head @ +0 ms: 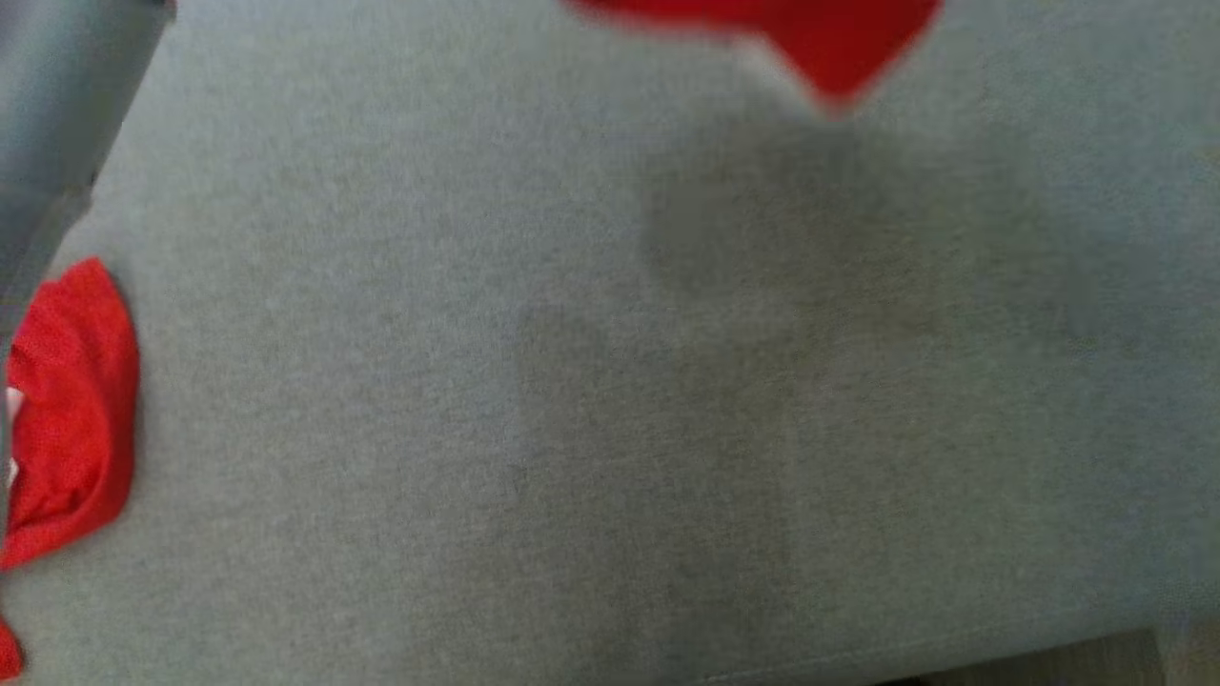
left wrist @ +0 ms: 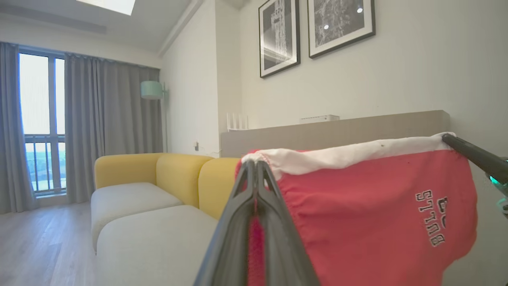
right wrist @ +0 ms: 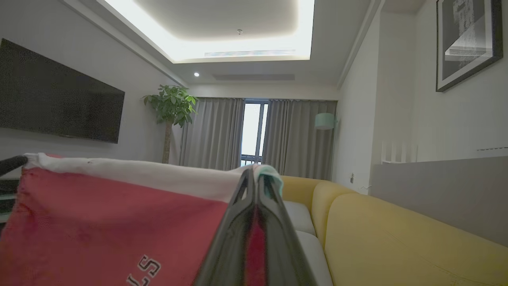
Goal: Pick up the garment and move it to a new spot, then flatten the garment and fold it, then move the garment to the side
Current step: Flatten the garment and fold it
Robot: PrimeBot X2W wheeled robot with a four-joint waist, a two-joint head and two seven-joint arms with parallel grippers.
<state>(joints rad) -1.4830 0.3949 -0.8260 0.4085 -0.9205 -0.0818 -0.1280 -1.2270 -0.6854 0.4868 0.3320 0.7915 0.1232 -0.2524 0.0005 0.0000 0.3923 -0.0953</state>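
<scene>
The left pincer [left wrist: 256,163] is clamped tight on one end of the white waistband [left wrist: 349,153] of the red Bulls shorts [left wrist: 357,214]. The right pincer [right wrist: 255,170] is pinched closed on the other end, so the shorts hang stretched in the air between the two, waistband level with the fingertips and the lettered red cloth draping below them. Beneath both pincers lies the grey sofa seat [head: 572,381], with its yellow backrest [right wrist: 397,238] rising just beyond the right pincer

Left hand [left wrist: 256,163], right hand [right wrist: 254,170]: dark, slim, tapered.
</scene>
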